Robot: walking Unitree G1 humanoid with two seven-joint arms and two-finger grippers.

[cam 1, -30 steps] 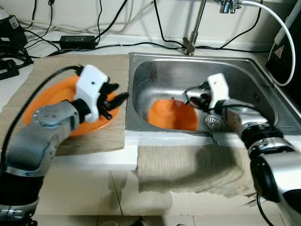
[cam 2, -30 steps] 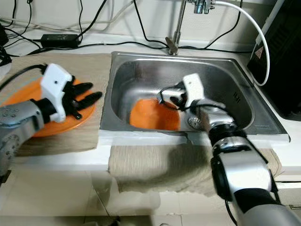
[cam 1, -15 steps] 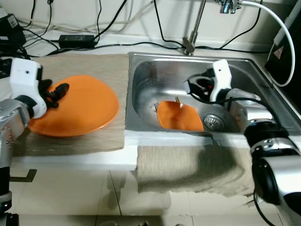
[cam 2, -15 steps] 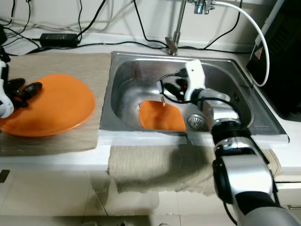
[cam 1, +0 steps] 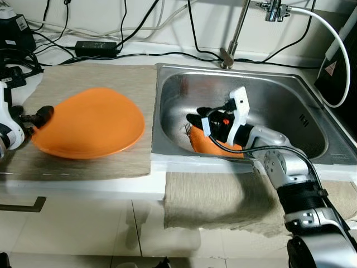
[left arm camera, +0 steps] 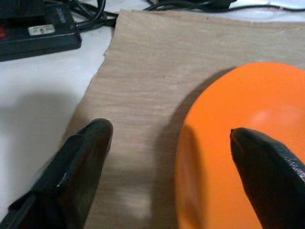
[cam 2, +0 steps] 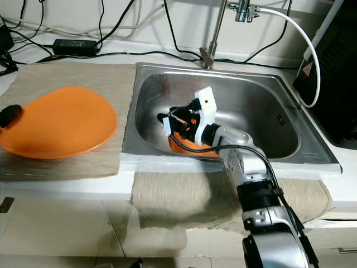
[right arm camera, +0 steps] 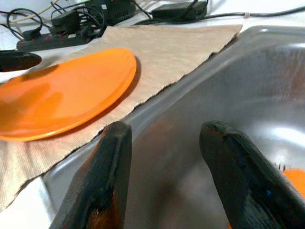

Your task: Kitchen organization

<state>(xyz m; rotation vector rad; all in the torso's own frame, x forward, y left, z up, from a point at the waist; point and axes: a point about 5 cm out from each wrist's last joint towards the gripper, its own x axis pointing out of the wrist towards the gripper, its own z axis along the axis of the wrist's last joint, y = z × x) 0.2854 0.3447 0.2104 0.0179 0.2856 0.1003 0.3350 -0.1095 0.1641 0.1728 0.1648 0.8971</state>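
Observation:
A large orange plate [cam 1: 92,123] lies on a beige cloth mat [cam 1: 100,78] left of the steel sink [cam 1: 290,106]. My left gripper [cam 1: 39,120] is at the plate's left edge, open, with the rim [left arm camera: 224,143] close to one of its fingers. A second orange plate [cam 1: 215,146] leans against the sink's front wall. My right gripper [cam 1: 199,123] hangs above this plate, higher than the counter top. Its fingers [right arm camera: 114,162] are parted and point toward the mat. I cannot tell whether they touch the plate.
A tap [cam 1: 230,53] stands behind the sink, with a white hose [cam 1: 329,39] to its right. A power adapter [cam 1: 95,47], cables and a power strip [left arm camera: 33,36] lie along the back. A beige towel [cam 1: 223,198] hangs over the counter front. A black appliance [cam 1: 341,67] stands at the right.
My left gripper has drawn back off the plate to its left edge. My right gripper has moved left and up toward the sink's front. The sink plate has shifted a little to the right.

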